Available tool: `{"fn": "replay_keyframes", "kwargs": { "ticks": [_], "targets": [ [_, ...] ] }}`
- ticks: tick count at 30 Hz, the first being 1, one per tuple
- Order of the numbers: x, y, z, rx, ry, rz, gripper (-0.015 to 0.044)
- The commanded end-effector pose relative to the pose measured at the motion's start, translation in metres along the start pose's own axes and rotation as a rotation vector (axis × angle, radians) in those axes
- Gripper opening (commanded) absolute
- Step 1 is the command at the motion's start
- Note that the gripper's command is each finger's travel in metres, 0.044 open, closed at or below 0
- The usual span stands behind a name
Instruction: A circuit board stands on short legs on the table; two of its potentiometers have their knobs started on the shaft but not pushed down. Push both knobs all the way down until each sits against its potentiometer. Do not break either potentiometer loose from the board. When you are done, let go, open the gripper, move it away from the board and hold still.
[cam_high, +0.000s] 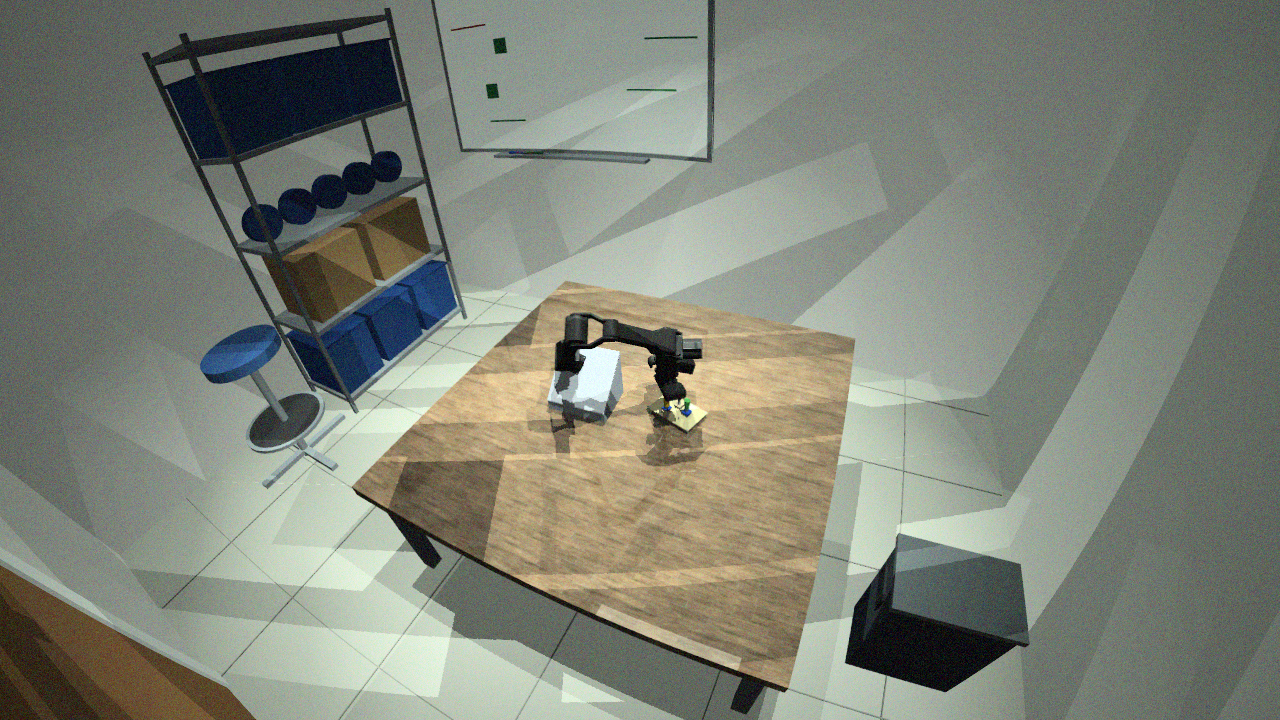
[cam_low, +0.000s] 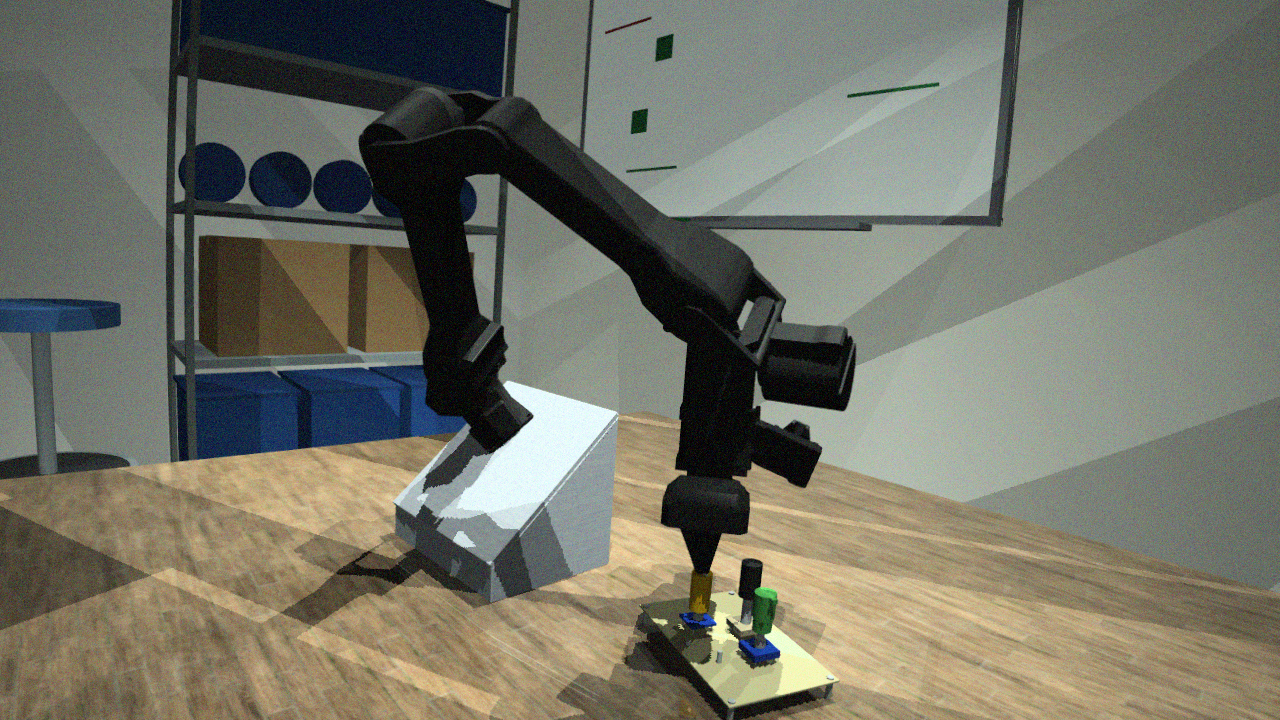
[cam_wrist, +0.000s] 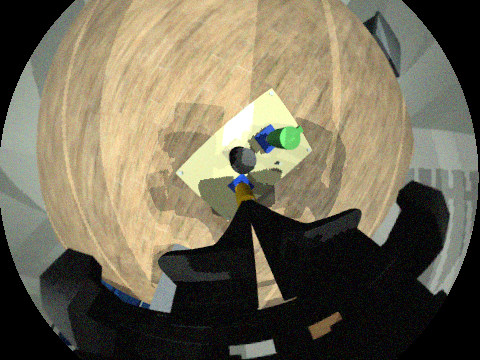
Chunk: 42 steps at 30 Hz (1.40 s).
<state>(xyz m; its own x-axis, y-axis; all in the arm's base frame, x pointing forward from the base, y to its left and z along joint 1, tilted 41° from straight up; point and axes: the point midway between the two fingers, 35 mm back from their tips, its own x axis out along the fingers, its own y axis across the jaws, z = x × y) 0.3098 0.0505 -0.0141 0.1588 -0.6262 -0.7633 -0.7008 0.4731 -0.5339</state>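
Observation:
A pale circuit board stands on short legs on the wooden table. It carries an orange knob on a blue potentiometer, a green knob on a second blue potentiometer, and a black knob between them. My gripper is shut and points straight down, its tip touching the top of the orange knob. The green knob sits raised on its shaft.
The arm's white wedge-shaped base stands left of the board. A shelf rack, a blue stool and a dark box stand on the floor off the table.

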Motion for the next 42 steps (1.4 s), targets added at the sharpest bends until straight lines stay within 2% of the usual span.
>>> {"fn": "replay_keyframes", "kwargs": {
  "ticks": [1,42],
  "targets": [
    [0.0001,-0.0004,0.0002,-0.004,0.001,-0.005,0.0],
    [0.0046,-0.0004,0.0001,-0.004,0.001,-0.005,0.0]
  ]
}}
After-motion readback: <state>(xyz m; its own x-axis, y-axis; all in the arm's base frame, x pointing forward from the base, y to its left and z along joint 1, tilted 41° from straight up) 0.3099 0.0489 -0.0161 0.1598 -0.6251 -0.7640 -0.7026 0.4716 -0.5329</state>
